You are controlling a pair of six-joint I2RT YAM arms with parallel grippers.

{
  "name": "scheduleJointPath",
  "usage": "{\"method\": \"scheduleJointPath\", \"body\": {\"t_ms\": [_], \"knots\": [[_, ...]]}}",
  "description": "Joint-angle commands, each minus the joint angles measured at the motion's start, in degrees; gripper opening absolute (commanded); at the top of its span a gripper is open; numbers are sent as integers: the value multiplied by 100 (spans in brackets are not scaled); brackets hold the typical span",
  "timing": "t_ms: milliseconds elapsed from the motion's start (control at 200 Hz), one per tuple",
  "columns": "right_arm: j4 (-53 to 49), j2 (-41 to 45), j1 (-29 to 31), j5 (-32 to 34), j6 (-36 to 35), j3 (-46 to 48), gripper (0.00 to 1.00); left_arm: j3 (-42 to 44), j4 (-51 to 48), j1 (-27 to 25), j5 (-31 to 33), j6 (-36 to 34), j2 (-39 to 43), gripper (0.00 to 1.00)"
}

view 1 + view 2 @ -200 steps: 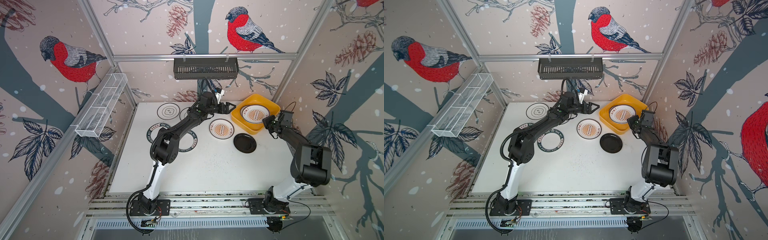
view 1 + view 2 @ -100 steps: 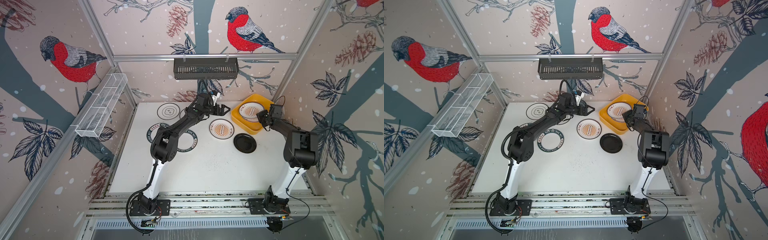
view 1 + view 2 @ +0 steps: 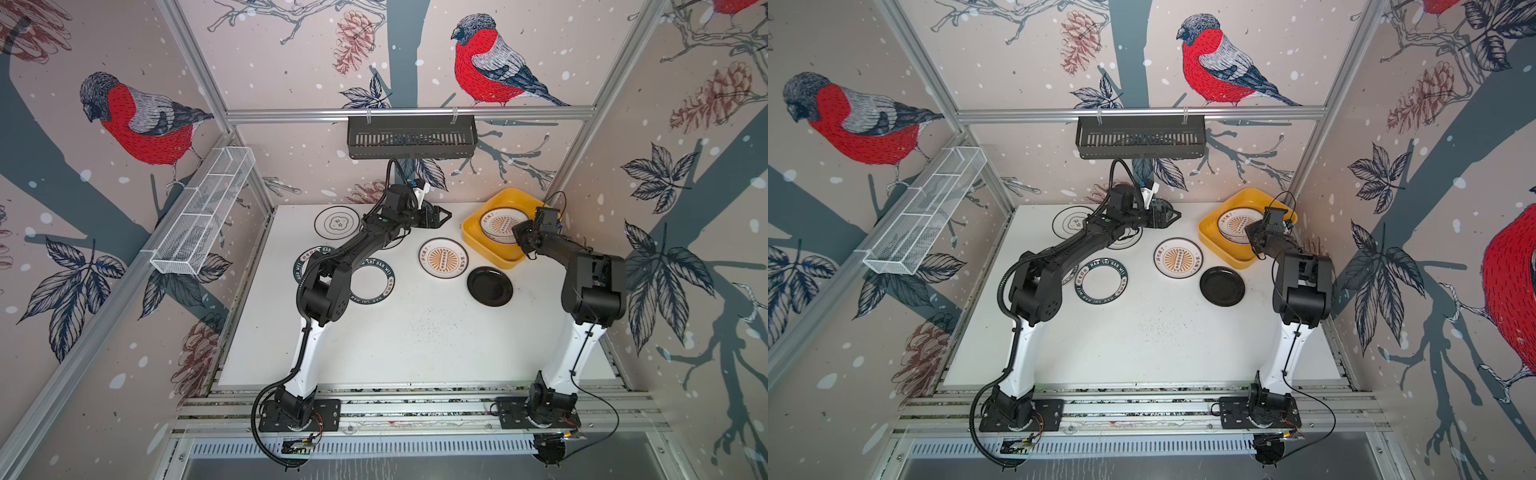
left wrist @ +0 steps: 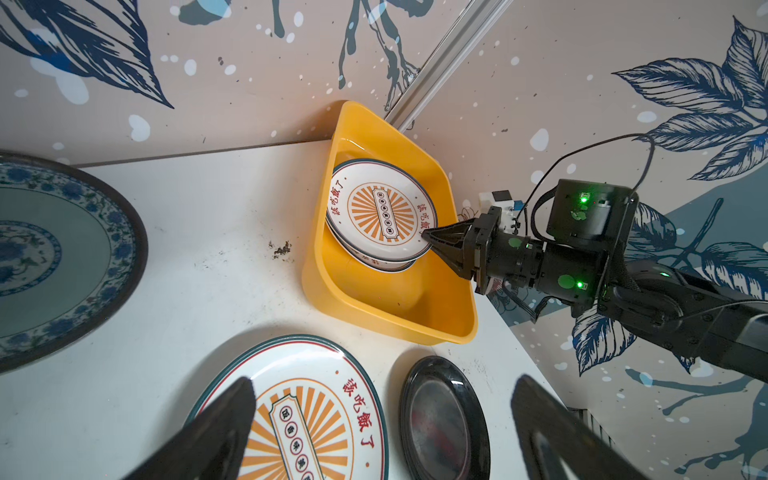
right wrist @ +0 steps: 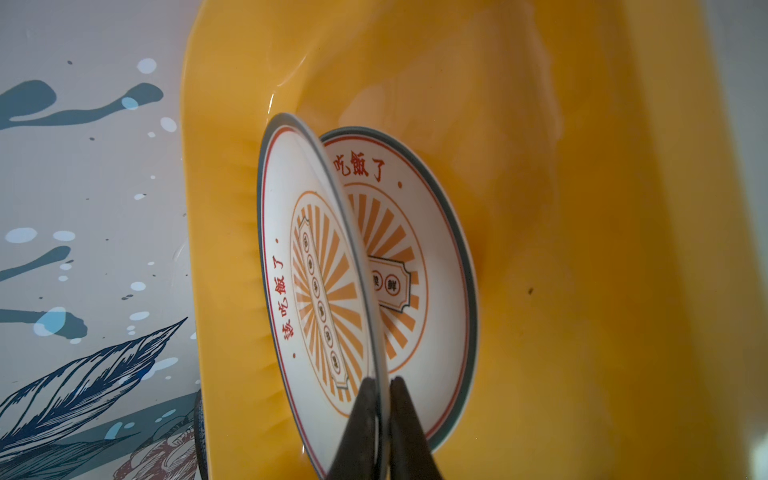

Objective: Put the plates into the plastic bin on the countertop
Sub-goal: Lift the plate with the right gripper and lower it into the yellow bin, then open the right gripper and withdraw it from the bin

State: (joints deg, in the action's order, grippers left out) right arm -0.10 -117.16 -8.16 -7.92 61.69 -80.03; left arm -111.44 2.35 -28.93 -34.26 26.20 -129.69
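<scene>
The yellow plastic bin [image 3: 505, 193] [image 3: 1250, 192] [image 4: 395, 307] [image 5: 540, 208] stands at the countertop's back right corner. My right gripper [image 3: 518, 232] [image 3: 1250, 230] [image 4: 426, 235] [image 5: 384, 380] is inside it, shut on the rim of a sunburst plate [image 5: 299, 270] [image 4: 382, 212] [image 3: 496, 224]. That plate tilts over another sunburst plate [image 5: 415, 232] lying in the bin. My left gripper [image 3: 442, 216] [image 3: 1173, 215] [image 4: 384, 384] hovers open and empty near the back middle. On the countertop [image 3: 415, 332] lie a third sunburst plate [image 3: 443, 257] [image 4: 303, 415] and a black plate [image 3: 489, 286] [image 4: 440, 419].
A lettered-rim plate [image 3: 371, 284] and a thin-rimmed plate [image 3: 336, 223] lie to the left, partly under my left arm. The left wrist view shows a teal patterned plate [image 4: 54, 257]. A black slatted basket [image 3: 411, 137] and a white wire rack [image 3: 203, 216] hang on the walls.
My right gripper has carried the sunburst plate leftward from the bin's right side to over the plate in the bin. My left gripper has drawn back slightly to the left.
</scene>
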Motion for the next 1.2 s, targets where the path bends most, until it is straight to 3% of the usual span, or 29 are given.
{"method": "scheduleJointPath", "body": {"t_ms": [0,155,315,450,565,870,1195], "knots": [[15,-13,45,162,-27,-65,14,8,150,44,0,0,107,96],[-45,-6,52,253,-125,-104,19,8,87,55,7,-8,174,96],[-485,-50,78,511,-392,-363,50,350,194,60,94,18,418,96],[-664,-25,91,638,-500,-476,57,641,268,53,197,35,600,96],[-957,-50,181,874,-682,-742,72,736,241,51,269,37,676,96],[-1234,153,413,1288,-1242,-1055,83,1233,334,55,633,-27,1129,96],[-301,1581,932,1177,-1999,-85,100,2640,543,87,1219,398,2162,97]]}}
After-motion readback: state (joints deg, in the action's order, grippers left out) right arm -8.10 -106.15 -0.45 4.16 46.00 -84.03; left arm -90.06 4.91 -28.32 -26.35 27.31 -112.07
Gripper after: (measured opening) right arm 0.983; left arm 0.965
